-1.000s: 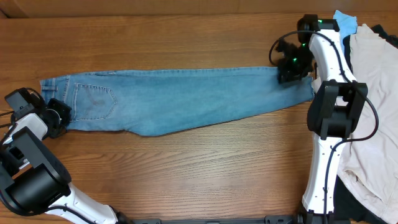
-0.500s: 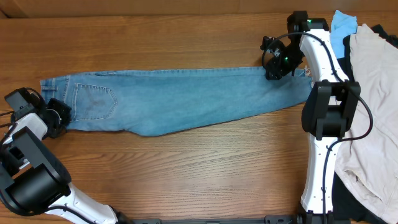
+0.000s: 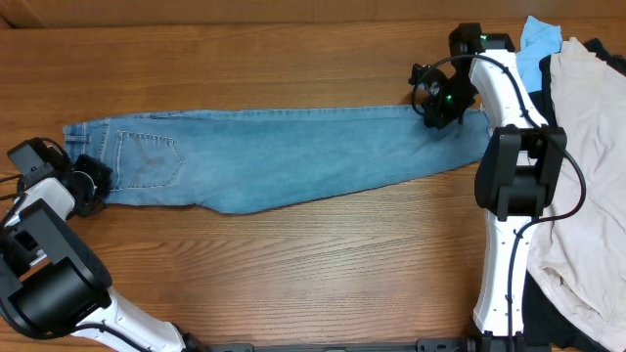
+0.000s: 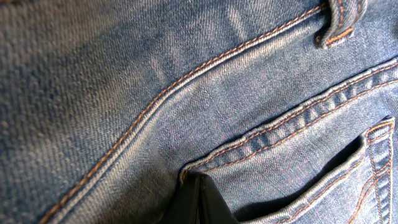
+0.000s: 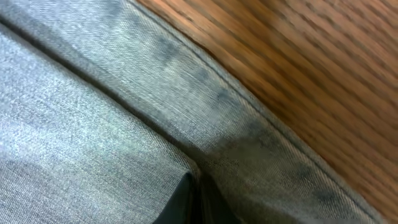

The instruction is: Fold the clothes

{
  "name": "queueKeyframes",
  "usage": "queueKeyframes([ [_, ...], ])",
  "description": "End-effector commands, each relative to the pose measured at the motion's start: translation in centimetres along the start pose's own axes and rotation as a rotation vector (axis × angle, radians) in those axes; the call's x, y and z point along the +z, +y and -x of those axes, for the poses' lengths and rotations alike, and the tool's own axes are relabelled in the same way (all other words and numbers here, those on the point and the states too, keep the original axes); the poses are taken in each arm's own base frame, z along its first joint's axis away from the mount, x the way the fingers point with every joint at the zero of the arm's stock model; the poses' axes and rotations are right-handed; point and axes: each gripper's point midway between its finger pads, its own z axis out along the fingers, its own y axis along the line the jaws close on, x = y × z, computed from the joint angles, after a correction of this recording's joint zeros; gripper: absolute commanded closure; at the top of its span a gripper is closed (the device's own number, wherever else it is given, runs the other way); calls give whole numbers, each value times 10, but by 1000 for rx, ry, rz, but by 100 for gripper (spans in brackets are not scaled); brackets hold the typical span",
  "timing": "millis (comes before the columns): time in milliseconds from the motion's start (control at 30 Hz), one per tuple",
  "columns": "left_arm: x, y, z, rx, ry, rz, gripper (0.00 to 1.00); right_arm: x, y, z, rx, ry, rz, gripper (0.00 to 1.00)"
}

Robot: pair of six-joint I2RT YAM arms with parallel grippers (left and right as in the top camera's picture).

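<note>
The light-blue jeans lie flat across the table, folded lengthwise, waist at the left, leg hems at the right. My left gripper is shut on the waist end; the left wrist view shows its closed black fingertips pinching denim beside a stitched pocket and belt loop. My right gripper is shut on the leg hem end at the top right; the right wrist view shows its closed fingertips gripping a fold of denim over the wood.
A pile of beige and cream garments lies along the right edge, with a small sky-blue cloth at its top. Wooden table spreads in front of and behind the jeans.
My right gripper has moved slightly left and closed on the hem end. The left gripper and waist have stayed put.
</note>
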Motion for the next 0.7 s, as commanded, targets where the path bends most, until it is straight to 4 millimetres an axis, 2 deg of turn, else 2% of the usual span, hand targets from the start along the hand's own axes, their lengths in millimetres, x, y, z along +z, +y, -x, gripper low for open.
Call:
queueKeyframes([
  [0,20,43,-30,-33,84,132,96,-46,-17,7,74,-63,-110,96],
  [67,20,43,-30,-33,84,132,96,-60,-20,13,73,-96,-139,96],
  [133,20,43,-30,-33,84,132,96,-77,-35,25,143,-158,-225,96],
  [167,20,43,-30,-34,86,133,96,-79,-39,30,164,-184,-239,96],
  [333,19,43,-31,-34,89,134,96,-82,-52,48,263,-276,-271,96],
  [533,19,43,-31,-34,88,136,96,-76,-55,51,281,-287,-269,96],
  [567,19,44,-30,-34,85,140,96,-72,-55,50,282,-278,-264,92],
  [600,20,44,-29,-33,82,139,96,-68,-56,49,283,-271,-261,81],
  [667,20,43,-28,-32,76,136,96,-66,-62,45,332,-263,-278,78],
])
